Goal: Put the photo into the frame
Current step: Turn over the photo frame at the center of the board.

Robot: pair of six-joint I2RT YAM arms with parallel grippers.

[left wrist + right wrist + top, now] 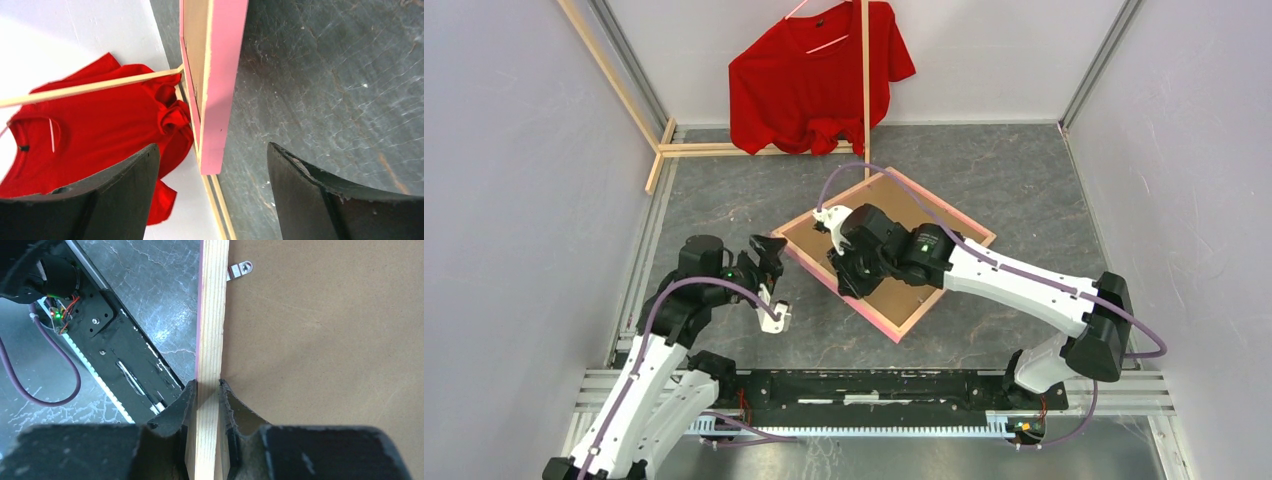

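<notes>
Top view, centre: the frame (809, 265) was held back-up above the table (1024, 180), with the brown backing board (894, 200) filling its opening. The photo appeared in no view; whether it sat beneath the board could not be told. The right gripper (207, 390) was clamped narrowly on the frame's pale wooden rail at the lower-left edge. The left gripper (212, 147) stood wide and held nothing, its jaws lined up with the frame's pink left corner. Likely hazards: with one thin pinch point, moving could make the frame pivot or slip and shed the board. A misjudged left closure could shove the corner aside.
</notes>
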